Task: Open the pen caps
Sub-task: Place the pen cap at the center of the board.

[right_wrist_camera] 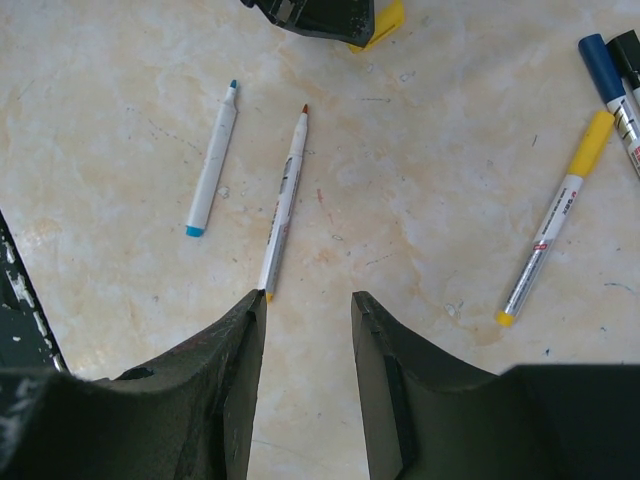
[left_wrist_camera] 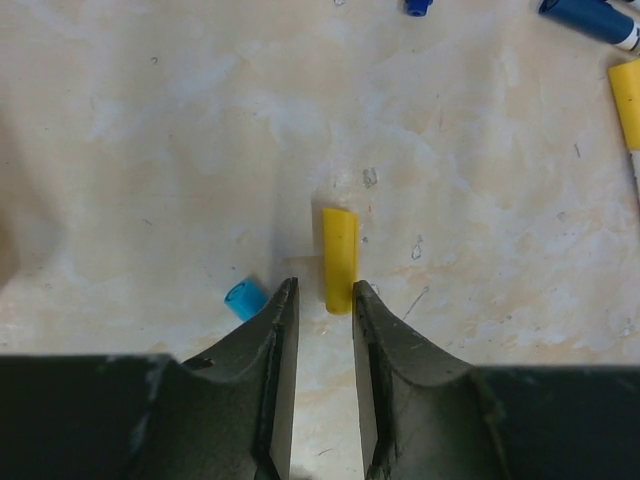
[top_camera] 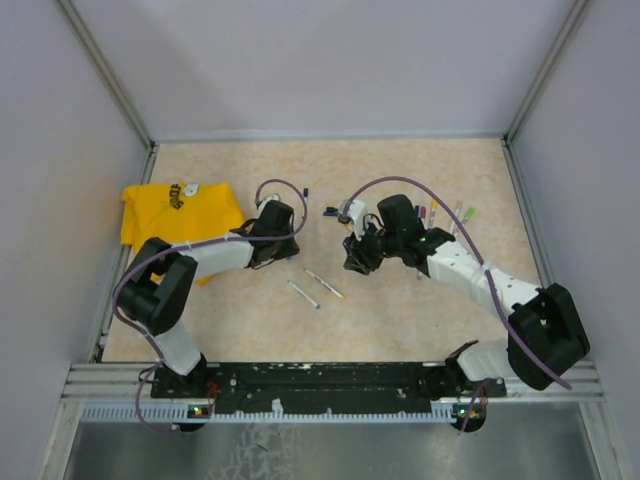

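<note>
One yellow cap (left_wrist_camera: 340, 255) just ahead of left claw (left_wrist_camera: 325, 288), jaws parted, apparently released, right claw (right_wrist_camera: 308, 298) parted, empty.

Lab robot cell, grey panels (top_camera: 330, 60), aluminium rails (top_camera: 110, 385)

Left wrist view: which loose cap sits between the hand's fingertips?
The yellow cap, its near end between the fingertips of the left hand. The light-blue cap lies outside the fingers, and the dark-blue cap is far ahead.

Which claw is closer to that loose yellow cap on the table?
Left. The left claw has its tips right at the near end of the yellow cap. The right claw is farther off, facing it across two uncapped pens.
</note>
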